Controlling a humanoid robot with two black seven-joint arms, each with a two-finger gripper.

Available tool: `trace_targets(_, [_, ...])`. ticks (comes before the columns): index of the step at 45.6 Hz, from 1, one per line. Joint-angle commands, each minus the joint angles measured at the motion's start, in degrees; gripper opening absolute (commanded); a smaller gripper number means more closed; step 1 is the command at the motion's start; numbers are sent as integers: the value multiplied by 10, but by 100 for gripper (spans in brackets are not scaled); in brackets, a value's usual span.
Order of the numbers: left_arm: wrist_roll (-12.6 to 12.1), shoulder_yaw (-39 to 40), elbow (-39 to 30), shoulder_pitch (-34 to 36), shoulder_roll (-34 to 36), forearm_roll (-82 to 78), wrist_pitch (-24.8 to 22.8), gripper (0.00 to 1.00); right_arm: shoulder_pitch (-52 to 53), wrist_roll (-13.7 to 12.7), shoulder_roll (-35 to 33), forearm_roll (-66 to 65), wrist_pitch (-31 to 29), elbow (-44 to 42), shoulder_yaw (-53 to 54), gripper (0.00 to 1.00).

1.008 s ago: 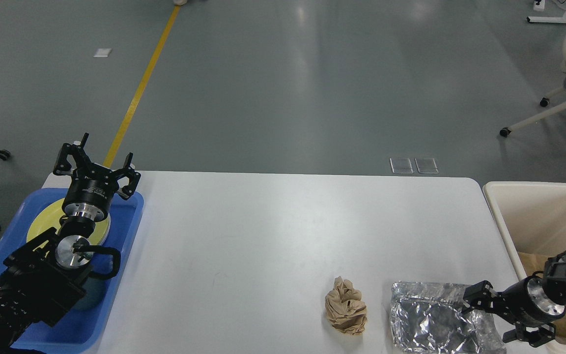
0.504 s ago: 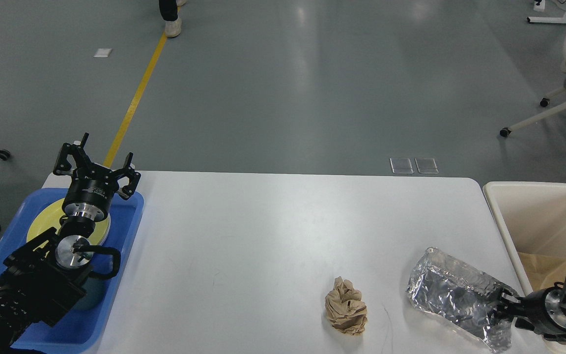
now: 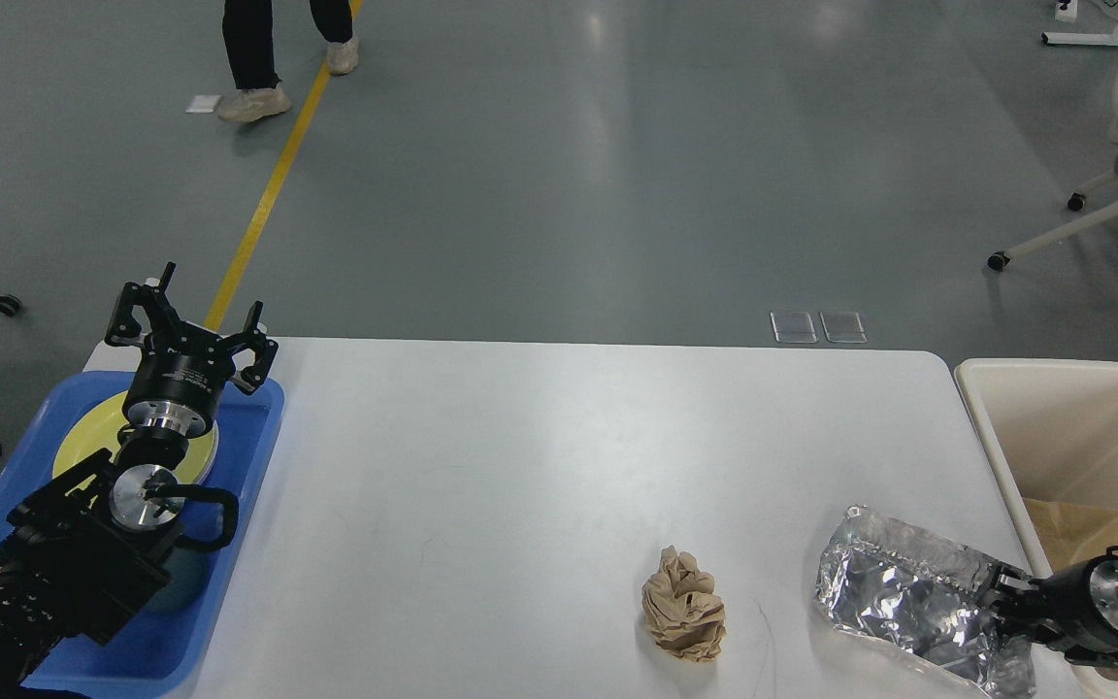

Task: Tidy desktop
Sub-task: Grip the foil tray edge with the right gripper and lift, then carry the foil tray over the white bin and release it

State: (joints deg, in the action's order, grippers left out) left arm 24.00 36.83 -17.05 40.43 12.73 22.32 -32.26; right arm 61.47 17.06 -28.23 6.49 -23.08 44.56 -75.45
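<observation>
The white desktop (image 3: 540, 466) fills the middle of the head view. A crumpled silver foil bag (image 3: 918, 607) lies tilted at its front right. My right gripper (image 3: 998, 607) is shut on the bag's right end, by the table's right edge. A crumpled tan paper ball (image 3: 683, 604) sits on the desktop left of the bag. My left gripper (image 3: 188, 328) is open and empty, held above the far end of the blue tray (image 3: 253, 466).
The blue tray at the left holds a yellow plate (image 3: 93, 432) and a dark cup under my left arm. A cream-white bin (image 3: 1073, 437) with brown paper inside stands off the right edge. A person walks on the floor far behind. An office chair is at the far right.
My right gripper closed on the foil bag and pulled it to the right, tilting it toward the bin. The left arm has not moved. A person walked into view at the top.
</observation>
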Motion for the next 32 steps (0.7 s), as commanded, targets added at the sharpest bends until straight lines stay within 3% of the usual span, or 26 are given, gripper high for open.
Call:
trace_targets(1, [0, 0, 0, 0, 0, 0, 0, 97, 47, 0, -18, -2, -85, 4, -15, 0])
trace_targets(14, [0, 0, 0, 0, 0, 0, 0, 97, 211, 0, -22, -2, -319, 39, -80, 0])
trace_targets(32, [0, 0, 0, 0, -1, 0, 0, 97, 468, 0, -16, -5, -319, 48, -159, 0])
